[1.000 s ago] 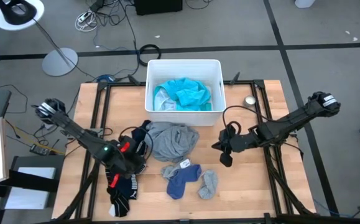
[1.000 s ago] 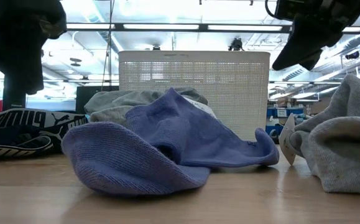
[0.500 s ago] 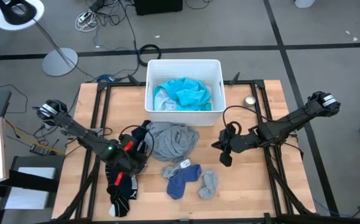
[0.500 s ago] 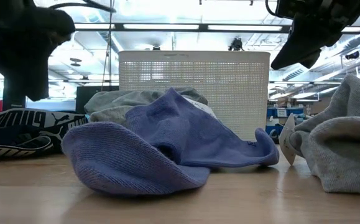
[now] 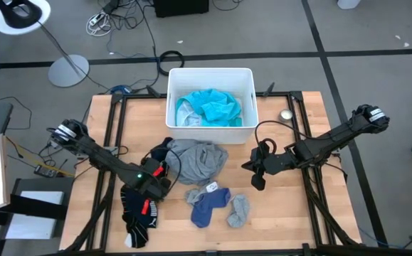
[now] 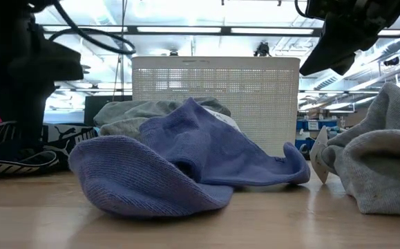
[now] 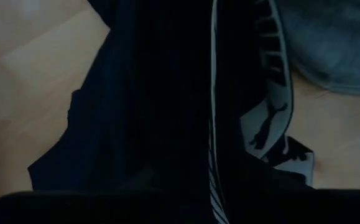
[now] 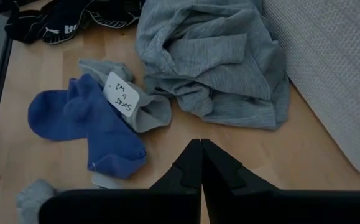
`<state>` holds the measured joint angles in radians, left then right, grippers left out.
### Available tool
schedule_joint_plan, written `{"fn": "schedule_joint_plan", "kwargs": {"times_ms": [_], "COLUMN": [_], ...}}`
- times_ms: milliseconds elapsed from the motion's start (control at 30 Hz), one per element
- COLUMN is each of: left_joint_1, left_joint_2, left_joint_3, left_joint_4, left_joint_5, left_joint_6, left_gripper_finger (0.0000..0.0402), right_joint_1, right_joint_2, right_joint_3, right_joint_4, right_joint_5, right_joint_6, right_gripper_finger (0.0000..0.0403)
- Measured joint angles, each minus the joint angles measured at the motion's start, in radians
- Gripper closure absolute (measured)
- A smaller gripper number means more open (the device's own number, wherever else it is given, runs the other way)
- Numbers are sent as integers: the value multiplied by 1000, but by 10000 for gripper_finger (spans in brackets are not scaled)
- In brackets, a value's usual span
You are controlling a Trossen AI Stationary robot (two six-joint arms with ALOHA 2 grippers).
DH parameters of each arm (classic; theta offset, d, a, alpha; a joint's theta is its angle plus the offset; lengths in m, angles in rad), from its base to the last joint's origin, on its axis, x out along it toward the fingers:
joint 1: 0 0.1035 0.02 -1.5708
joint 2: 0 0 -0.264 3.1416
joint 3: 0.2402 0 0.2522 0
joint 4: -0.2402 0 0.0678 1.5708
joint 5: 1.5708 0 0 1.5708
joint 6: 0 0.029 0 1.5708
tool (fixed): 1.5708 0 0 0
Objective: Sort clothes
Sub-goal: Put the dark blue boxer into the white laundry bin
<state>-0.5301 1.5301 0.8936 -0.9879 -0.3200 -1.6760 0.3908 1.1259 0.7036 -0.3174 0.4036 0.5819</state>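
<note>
Your left pincer [image 5: 157, 186] sits low at the lower left of the high view, right over the black-navy piece [image 5: 138, 213]; its wrist camera is filled by dark cloth, and the fingers are slightly apart. Your right pincer [image 5: 257, 175] hovers at centre right of the high view with its fingers pressed together on nothing, well clear of the pile.

The black-navy piece looks light and limp, so it will likely drape and stretch when lifted. Take it at the elastic band, where the cloth is doubled and thicker, rather than at a loose edge. That band carries white PUMA lettering and the leaping-cat logo, readable in the left wrist view and at the left edge of the low view.

The grey shirt [image 5: 197, 159] lies crumpled mid-counter just below the white bin [image 5: 171, 85]; pinch a raised fold, as a flat layer may slip. The blue sock [image 5: 207, 205] and grey sock [image 5: 238, 210] lie lower centre, small and soft; a white tag [image 8: 122, 98] on them shows handwriting, seemingly "socks". The turquoise piece [image 5: 214, 107] already rests in the bin.
</note>
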Motion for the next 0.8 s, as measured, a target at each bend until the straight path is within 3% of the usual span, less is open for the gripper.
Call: {"fn": "schedule_joint_plan", "kwargs": {"times_ms": [100, 233, 433, 567, 800], "left_joint_1": [0, -1, -2, -3, 12], "left_joint_2": [17, 0, -40, -66, -164], "left_joint_3": [-1, 12, 168, 343, 599], "left_joint_4": [-1, -30, -376, -594, -577], "left_joint_5": [42, 61, 44, -51, -404], "left_joint_6": [27, 76, 78, 80, 308], "left_gripper_finger": [321, 390, 399, 400, 400], "right_joint_1": [0, 0, 0, 0, 0], "right_joint_2": [0, 0, 0, 0, 0], "right_joint_3": [0, 0, 0, 0, 0], "right_joint_4": [4, 3, 3, 3, 5], "right_joint_5": [0, 0, -1, -1, -1], "right_joint_6": [0, 0, -1, -1, -10], "right_gripper_finger": [400, 400, 400, 400, 400]}}
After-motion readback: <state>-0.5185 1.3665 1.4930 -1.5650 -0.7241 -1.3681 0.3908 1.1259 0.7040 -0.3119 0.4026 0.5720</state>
